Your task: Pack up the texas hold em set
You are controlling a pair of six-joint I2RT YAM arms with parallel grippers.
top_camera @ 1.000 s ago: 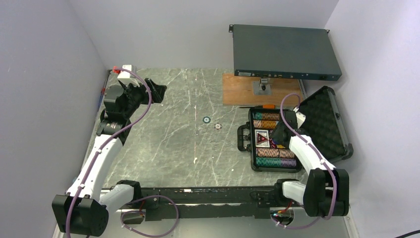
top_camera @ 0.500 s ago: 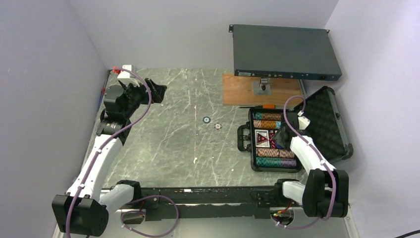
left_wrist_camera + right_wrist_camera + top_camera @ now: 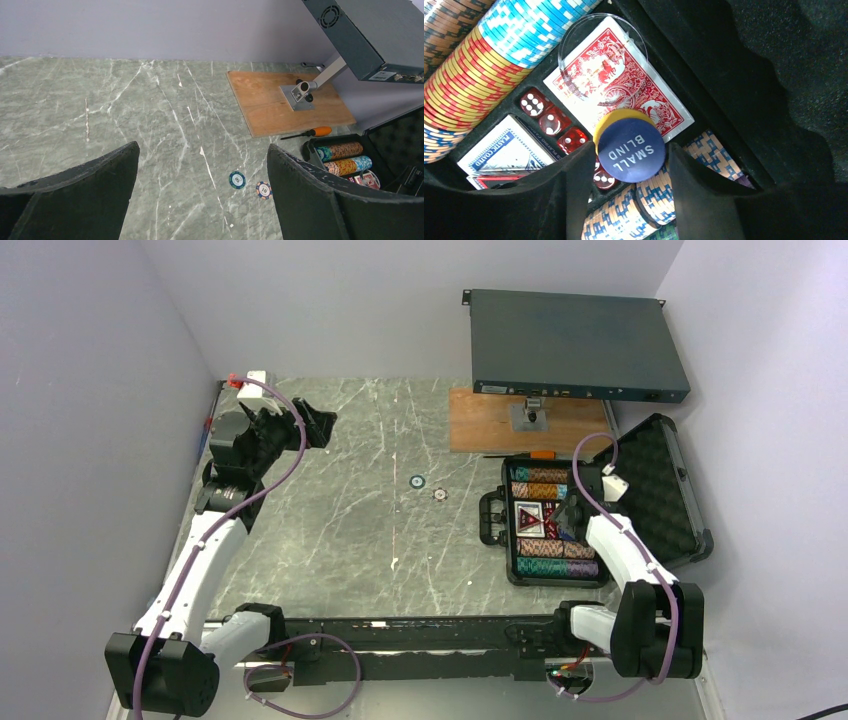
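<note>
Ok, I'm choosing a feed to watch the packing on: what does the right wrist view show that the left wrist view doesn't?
Only the right wrist view: a blue button marked SMALL BLIND between the fingers of the right pincer, a yellow button behind it, and the dots on the red dice. Only the left wrist view: two loose chips on the table, a screwdriver, a wooden board and the open left pincer. Both: the case and its chip rows.
</note>
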